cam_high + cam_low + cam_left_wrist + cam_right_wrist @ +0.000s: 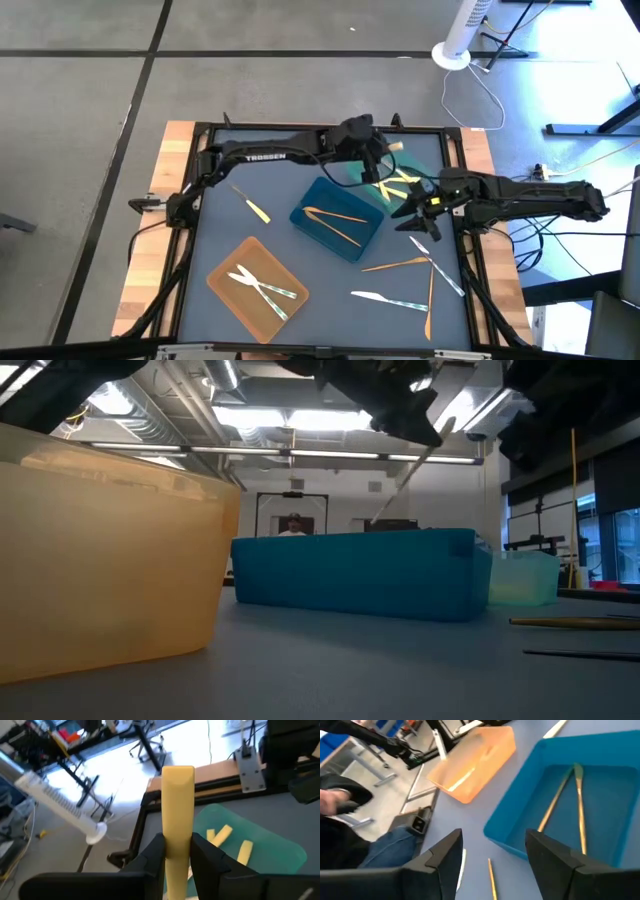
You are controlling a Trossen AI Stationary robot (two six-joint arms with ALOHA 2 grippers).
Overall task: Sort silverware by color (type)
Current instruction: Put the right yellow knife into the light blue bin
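My left gripper (385,160) hangs over the teal tray (415,165) at the far right, shut on a yellow piece of silverware (177,795). Other yellow pieces (220,835) lie in that tray. The blue tray (338,218) in the middle holds two orange pieces (577,800). The orange tray (257,285) near the front holds whitish-clear pieces (262,285). My right gripper (495,857) stands open above the table, just right of the blue tray, with nothing between its fingers. One yellow piece (252,203) lies on the mat left of the blue tray. My left gripper pinches the yellow piece by its broad handle between its two fingers. The fingers lie across the piece, and its broad blunt end (178,777) sticks up from between them. The piece is lifted clear and slants downward above the teal tray (405,475).
Loose pieces lie on the mat at the near right: two orange ones (400,265) (430,300) and whitish knives (385,298) (445,275). A raised black frame (300,128) borders the mat. A person (350,820) sits beyond the table's near side.
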